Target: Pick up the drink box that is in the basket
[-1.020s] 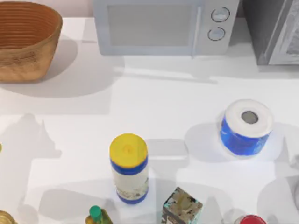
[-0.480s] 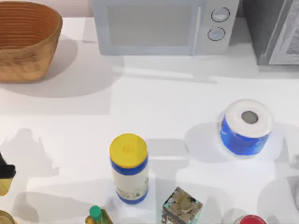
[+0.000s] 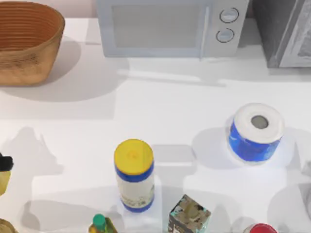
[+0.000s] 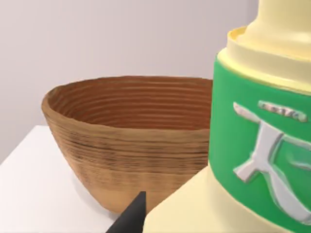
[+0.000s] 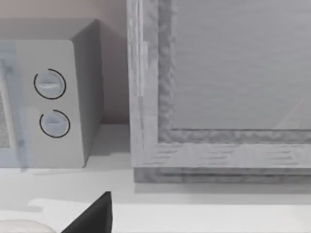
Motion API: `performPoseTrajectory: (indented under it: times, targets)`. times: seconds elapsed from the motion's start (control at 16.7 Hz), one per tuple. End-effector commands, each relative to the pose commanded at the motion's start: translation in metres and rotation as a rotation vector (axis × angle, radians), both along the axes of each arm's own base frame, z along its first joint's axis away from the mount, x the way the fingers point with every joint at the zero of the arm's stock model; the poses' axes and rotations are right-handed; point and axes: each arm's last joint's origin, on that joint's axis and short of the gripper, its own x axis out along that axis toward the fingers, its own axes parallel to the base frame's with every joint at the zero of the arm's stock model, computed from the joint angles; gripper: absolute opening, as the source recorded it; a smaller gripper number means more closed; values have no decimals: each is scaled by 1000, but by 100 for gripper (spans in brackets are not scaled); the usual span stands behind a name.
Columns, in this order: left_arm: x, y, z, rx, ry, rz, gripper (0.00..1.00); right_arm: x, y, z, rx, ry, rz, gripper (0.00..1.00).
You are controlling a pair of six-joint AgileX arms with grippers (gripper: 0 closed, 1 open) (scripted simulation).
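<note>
A smooth white tabletop (image 3: 170, 111) runs beneath a pale grey boxy microwave (image 3: 167, 26) standing along its far edge. Right of the microwave stands a grey framed cabinet (image 3: 284, 31). Behind the microwave rises a plain pinkish-grey wall (image 5: 53, 8). Soft shadows fall across the tabletop.

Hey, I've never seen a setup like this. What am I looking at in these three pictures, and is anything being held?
This is a simulated pair of AgileX robot arms at a white table. One picture looks down from above. The other two come from a camera on each arm's wrist. On the table stand a wicker basket, a microwave, a yellow-lidded canister, a blue paper roll and a small patterned box. The left gripper, at the table's left edge, appears to hold the drink box, the pale-yellow carton with a green collar, outside the basket. The right gripper is idle, facing the microwave.
</note>
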Motion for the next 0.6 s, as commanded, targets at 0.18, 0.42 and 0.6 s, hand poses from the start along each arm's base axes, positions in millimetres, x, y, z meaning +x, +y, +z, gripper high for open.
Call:
performPoseTrajectory:
  times: [0.18,0.42,0.6]
  targets:
    - [13,-9,31,-13,9,58,0,0,0,0,0,0,0,100]
    - [49,-36,76,-29,24,161,0,0,0,0,0,0,0,100]
    - [87,-76,101,-33,33,250,0,0,0,0,0,0,0,100]
